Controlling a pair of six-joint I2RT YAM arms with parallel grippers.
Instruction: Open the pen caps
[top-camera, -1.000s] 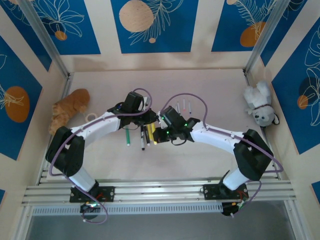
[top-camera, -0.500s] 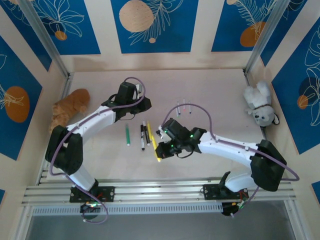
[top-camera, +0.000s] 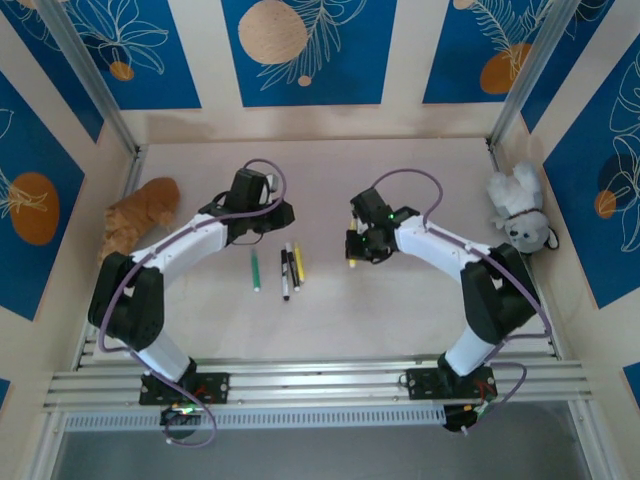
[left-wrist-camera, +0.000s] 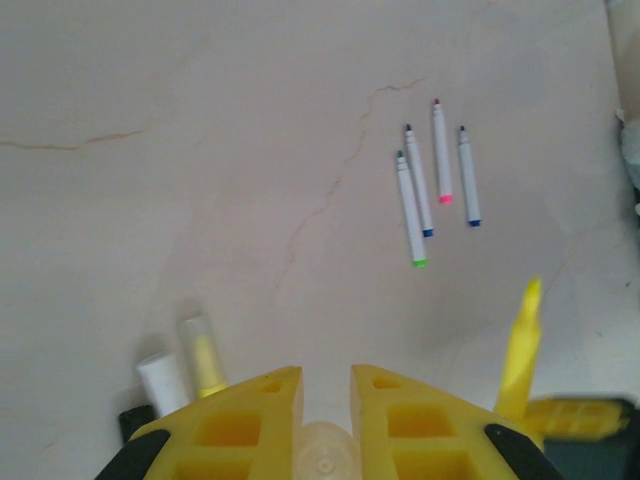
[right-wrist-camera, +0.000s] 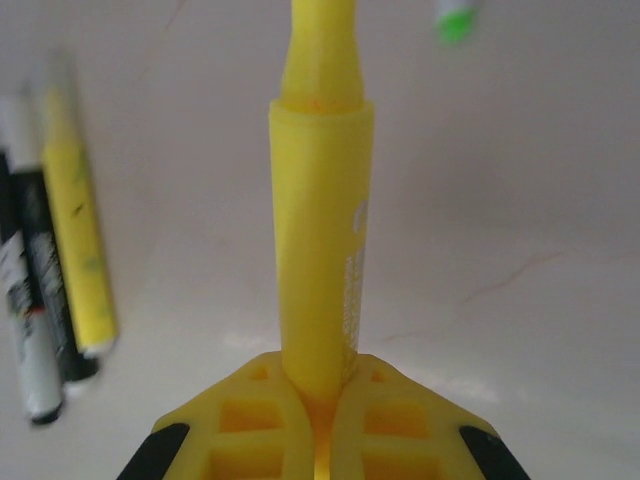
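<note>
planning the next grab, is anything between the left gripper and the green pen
Nothing visible lies on the table between the left gripper and the green pen. The gripper is shut on a clear cap, though, so it isn't free.

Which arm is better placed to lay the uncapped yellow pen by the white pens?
Right: the right gripper is shut on the yellow pen, a white pen just ahead. The left gripper grips a clear cap.

Cream desk (top-camera: 400, 300) with faint brown cracks, blue wall panels (top-camera: 300, 50) with white leaf outlines and orange discs, orange plush cat (top-camera: 140, 215), white plush dog (top-camera: 518, 212), white-and-black arms (top-camera: 190, 240) with purple cables (top-camera: 405, 172), yellow right pincer (right-wrist-camera: 318, 400) on yellow pen (right-wrist-camera: 320, 230), yellow left pincer (left-wrist-camera: 326, 400) on pale translucent cap (left-wrist-camera: 325, 458), green pen (top-camera: 254, 270), white pens (left-wrist-camera: 410, 210) tipped green, blue, pink.
</note>
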